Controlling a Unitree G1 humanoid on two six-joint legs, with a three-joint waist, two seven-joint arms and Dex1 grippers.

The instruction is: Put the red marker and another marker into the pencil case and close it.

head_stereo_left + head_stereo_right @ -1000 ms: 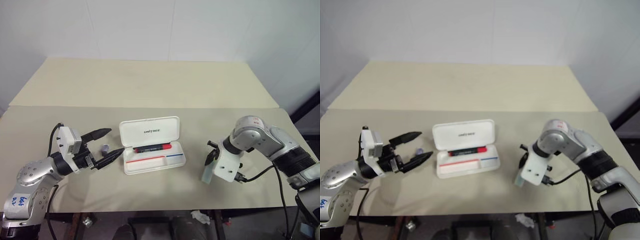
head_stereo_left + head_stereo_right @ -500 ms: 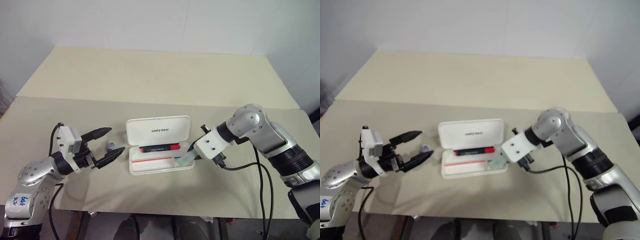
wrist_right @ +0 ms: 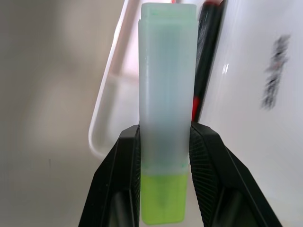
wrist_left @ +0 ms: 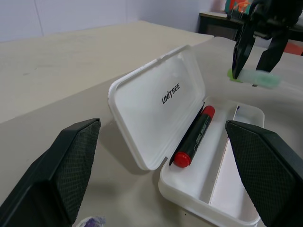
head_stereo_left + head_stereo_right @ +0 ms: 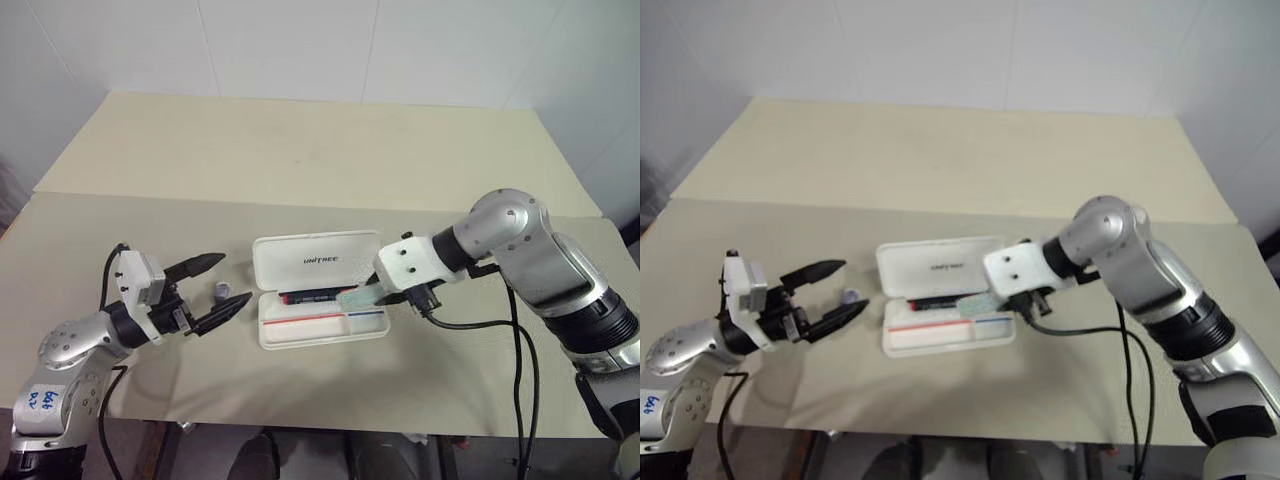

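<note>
Holding the green marker (image 3: 167,109) over the open pencil case (image 5: 318,330), right gripper (image 3: 163,156) clamped on it. Red marker (image 4: 193,137) lies inside. Left gripper (image 5: 215,285) spread wide, small grey object (image 5: 219,292) between its fingers.

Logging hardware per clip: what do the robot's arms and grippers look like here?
Both arms are silver-grey metal with black ribbed sections. Each wrist carries a white block and black cables. The left gripper and right gripper have black textured fingers. The left arm bears a white sticker with blue handwriting.
</note>
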